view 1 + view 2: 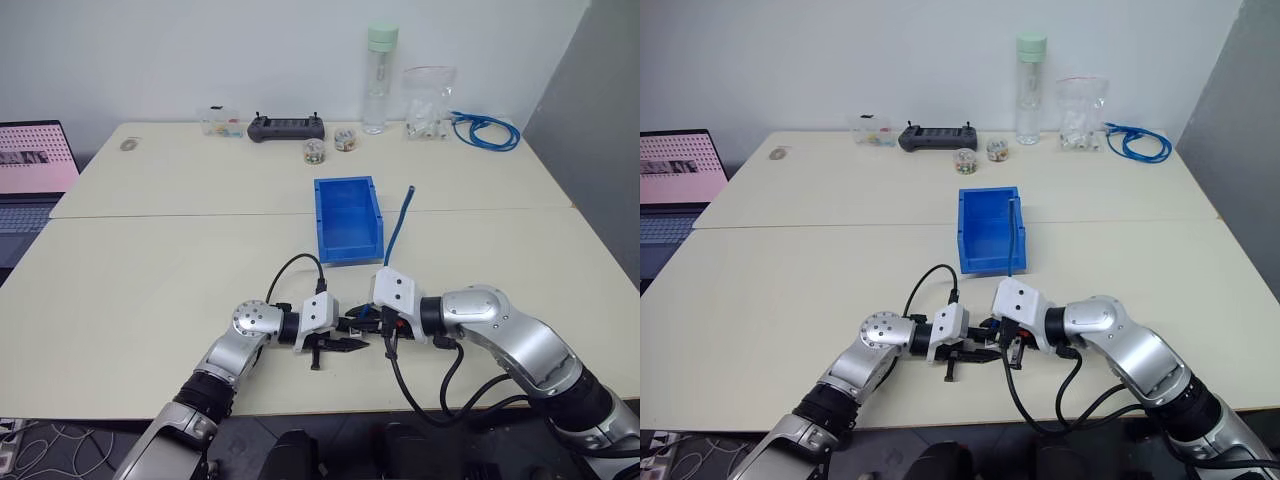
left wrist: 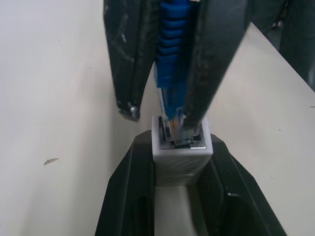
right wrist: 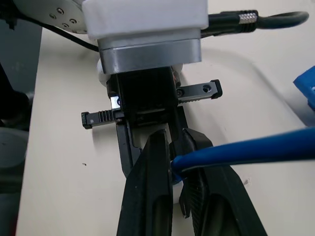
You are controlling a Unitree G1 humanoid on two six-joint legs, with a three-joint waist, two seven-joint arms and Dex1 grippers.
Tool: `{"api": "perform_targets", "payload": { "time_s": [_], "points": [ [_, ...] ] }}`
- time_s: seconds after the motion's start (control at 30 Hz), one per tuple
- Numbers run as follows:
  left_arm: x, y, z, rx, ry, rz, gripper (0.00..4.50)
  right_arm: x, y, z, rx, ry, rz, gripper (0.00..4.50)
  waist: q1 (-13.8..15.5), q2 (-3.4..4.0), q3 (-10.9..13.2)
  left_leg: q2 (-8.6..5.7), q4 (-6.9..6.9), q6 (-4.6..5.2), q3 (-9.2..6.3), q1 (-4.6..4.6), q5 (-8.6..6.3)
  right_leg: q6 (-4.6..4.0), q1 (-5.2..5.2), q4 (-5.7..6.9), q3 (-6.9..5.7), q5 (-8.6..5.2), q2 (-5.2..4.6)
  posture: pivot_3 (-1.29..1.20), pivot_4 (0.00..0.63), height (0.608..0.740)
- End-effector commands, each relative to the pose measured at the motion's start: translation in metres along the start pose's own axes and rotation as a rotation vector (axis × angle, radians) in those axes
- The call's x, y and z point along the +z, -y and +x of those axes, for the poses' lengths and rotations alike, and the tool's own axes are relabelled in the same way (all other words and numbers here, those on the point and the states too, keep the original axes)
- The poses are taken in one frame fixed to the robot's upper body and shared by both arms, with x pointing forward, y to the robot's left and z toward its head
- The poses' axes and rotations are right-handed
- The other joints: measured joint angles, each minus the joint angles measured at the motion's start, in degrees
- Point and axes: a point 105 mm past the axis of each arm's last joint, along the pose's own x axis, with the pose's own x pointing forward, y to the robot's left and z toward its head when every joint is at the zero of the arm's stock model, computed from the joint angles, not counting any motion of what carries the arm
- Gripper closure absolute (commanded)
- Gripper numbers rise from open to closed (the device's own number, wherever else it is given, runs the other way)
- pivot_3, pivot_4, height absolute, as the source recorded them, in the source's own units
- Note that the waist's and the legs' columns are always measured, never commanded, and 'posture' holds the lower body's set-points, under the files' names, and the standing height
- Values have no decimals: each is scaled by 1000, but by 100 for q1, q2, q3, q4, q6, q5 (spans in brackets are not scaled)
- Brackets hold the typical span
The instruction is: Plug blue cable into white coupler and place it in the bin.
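— Where have they got to with the plugging?

— Right at the join, I'd say. The left gripper has its two black fingers clamped on the white coupler, socket face turned towards the other arm. The right gripper is pinched on the blue cable just behind its clear plug, and the plug tip sits in the mouth of the socket.

— Fully in?

— Can't tell from here. The tip is inside the opening, but the blue boot behind it is plainly outside, so I'd guess it wants a last push before it latches.

— And the rest of the cable?

— It rises from the right gripper and trails away towards the bin, its far end up in the air just beside the bin's right wall.

— Anything in the bin?

— I see nothing in it. It sits on the table a little beyond the two grippers, low lip facing the robot.

— So what's left?

— Seating the plug for certain, then carrying cable and coupler over and dropping them in. The placing hasn't begun.
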Motion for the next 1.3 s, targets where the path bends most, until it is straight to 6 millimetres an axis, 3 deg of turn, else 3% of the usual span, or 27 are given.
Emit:
{"api": "perform_targets", "payload": {
  "time_s": [0.03, 0.13, 0.5, 0.83, 1.17, 1.3],
  "points": [
    [-2, -9, 1, 88, 0, -43, 3700, -22, -1, 9, -17, -100, 41, 4339, 0, 1, -1, 0, 0, 0, -2, 10, 0, 0, 13, -3, 0, 0, 0, 0, 150, 740],
    [2, -9, 3, 93, 7, -55, 3700, -24, 2, 9, -25, -118, 41, 4339, -9, 0, 0, 1, -8, 0, -9, 55, -1, -3, 64, -21, -1, -4, 0, 0, 150, 740],
    [1, -9, 2, 105, -1, -61, 3700, -23, -1, 15, 22, -129, 103, 4339, 1, -2, 0, 0, -9, -1, -10, 55, -1, -4, 66, -24, -1, -6, -3, 0, 150, 740],
    [2, -12, -1, 120, -7, -46, 3700, -69, -10, 26, 50, -207, 168, 4339, -56, -20, -17, 5, -18, -1, -11, 80, -1, -6, 83, -26, -3, -8, -2, 0, 150, 740],
    [1, -14, -3, 125, -12, -50, 3700, -78, -18, 25, 86, -214, 156, 4339, -70, -22, -30, 6, -20, -2, -13, 81, -2, -7, 84, -28, -4, -10, -2, 0, 150, 740],
    [4, -17, -3, 139, 7, -36, 3700, -77, -10, 26, 51, -200, 165, 4339, -70, -23, -31, 6, -21, -2, -13, 81, -2, -7, 84, -29, -4, -11, -2, 0, 150, 740]
  ]
}}
